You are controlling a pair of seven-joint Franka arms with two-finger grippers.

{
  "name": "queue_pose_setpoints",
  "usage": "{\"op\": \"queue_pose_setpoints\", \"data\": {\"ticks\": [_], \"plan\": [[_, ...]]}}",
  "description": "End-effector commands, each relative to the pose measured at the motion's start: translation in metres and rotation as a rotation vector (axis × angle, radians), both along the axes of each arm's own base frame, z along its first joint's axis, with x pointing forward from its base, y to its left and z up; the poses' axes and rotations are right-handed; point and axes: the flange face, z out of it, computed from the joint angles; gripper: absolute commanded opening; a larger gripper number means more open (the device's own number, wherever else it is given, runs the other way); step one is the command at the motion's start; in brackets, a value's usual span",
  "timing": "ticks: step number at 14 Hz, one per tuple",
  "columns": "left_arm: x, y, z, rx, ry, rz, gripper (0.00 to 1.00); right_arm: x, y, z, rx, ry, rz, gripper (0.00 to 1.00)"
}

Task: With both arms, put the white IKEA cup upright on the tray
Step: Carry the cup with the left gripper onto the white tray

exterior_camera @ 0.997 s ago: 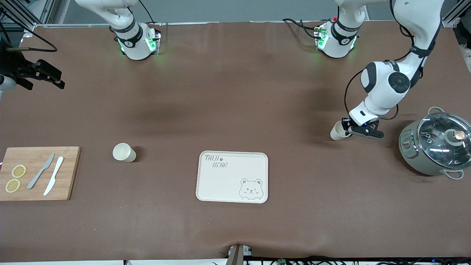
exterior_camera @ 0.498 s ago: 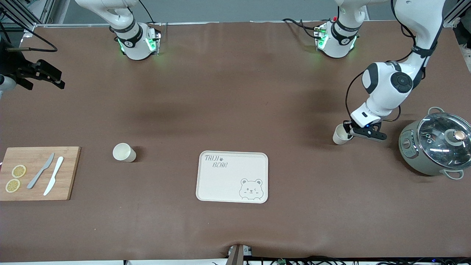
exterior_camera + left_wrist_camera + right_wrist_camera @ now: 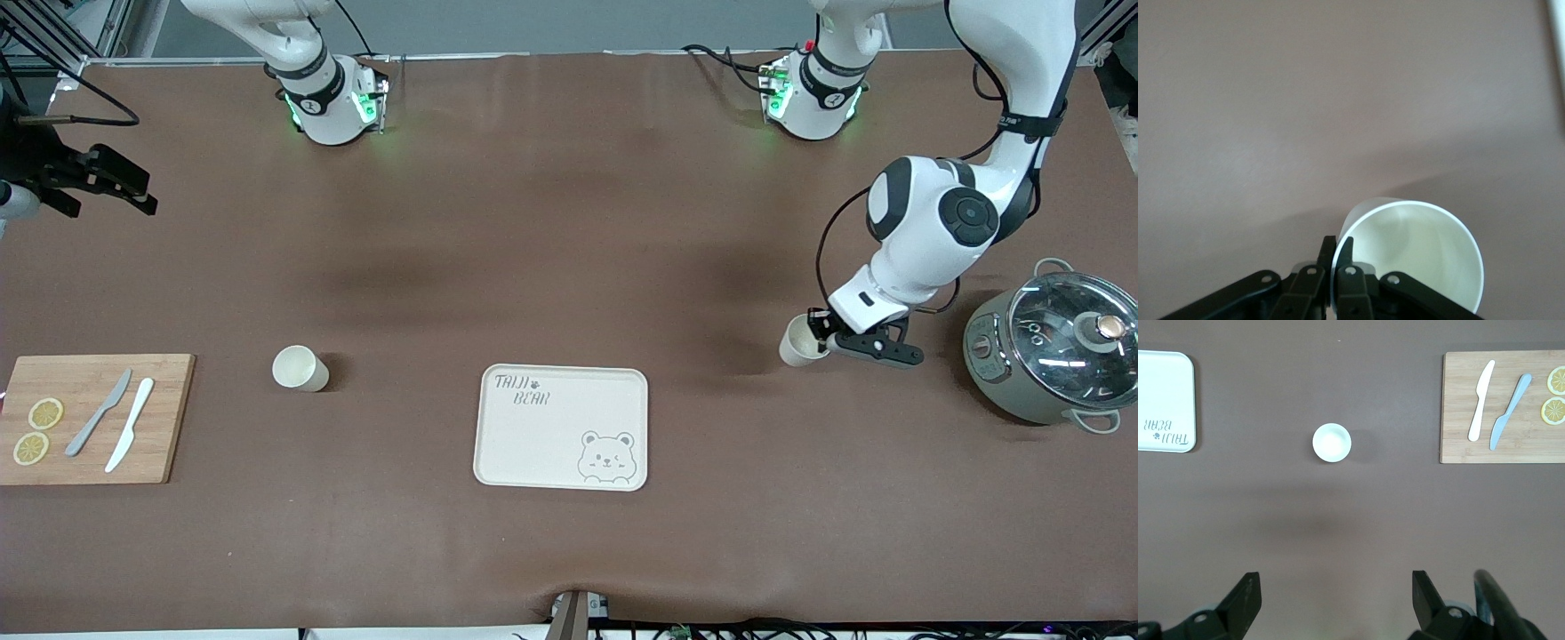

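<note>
My left gripper point(image 3: 820, 336) is shut on the rim of a white cup point(image 3: 797, 343), one finger inside and one outside. The cup is tilted, its mouth turned up toward the gripper, low over the brown table between the tray and the pot. In the left wrist view the fingertips point(image 3: 1337, 244) pinch the cup point(image 3: 1421, 250) wall. A second white cup point(image 3: 300, 368) stands mouth up on the table, and shows in the right wrist view as a second white cup point(image 3: 1331, 442). The cream tray point(image 3: 533, 444) lies bare. My right gripper point(image 3: 135, 190) waits open, high over its end of the table.
A grey pot with a glass lid point(image 3: 1053, 347) stands close beside the left gripper, at the left arm's end. A wooden cutting board point(image 3: 160, 418) with two knives and lemon slices lies at the right arm's end.
The left gripper has carried its cup a little way from the pot toward the tray. The right arm and the other cup have not moved.
</note>
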Motion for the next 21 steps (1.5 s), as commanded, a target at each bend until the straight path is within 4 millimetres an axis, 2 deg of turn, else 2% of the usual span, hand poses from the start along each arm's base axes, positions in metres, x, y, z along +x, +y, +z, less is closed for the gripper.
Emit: {"op": "queue_pose_setpoints", "data": {"ticks": [1,3,6,9,12,15,21], "plan": [[0.024,-0.041,0.023,-0.035,0.023,0.024,0.0,0.0,0.0,-0.002,0.0,0.002,-0.011,1.0],[0.036,-0.071,0.041,-0.052,0.026,0.033,0.0,0.0,0.0,-0.002,0.0,0.0,-0.011,1.0],[0.056,-0.116,0.05,-0.08,0.049,0.047,0.0,0.0,0.0,-0.002,0.0,0.0,-0.011,1.0],[0.06,-0.175,0.046,-0.101,0.065,0.067,0.0,0.0,0.0,-0.002,0.0,0.0,-0.011,1.0],[0.059,-0.225,0.033,-0.122,0.076,0.089,0.0,0.0,-0.001,-0.006,0.0,0.007,-0.012,1.0],[0.07,-0.248,0.019,-0.116,0.092,0.082,0.0,0.0,-0.001,-0.006,0.0,0.005,-0.014,1.0],[0.084,-0.274,-0.005,-0.037,0.031,0.076,0.0,0.001,-0.002,-0.008,-0.003,0.007,-0.014,1.0]]}}
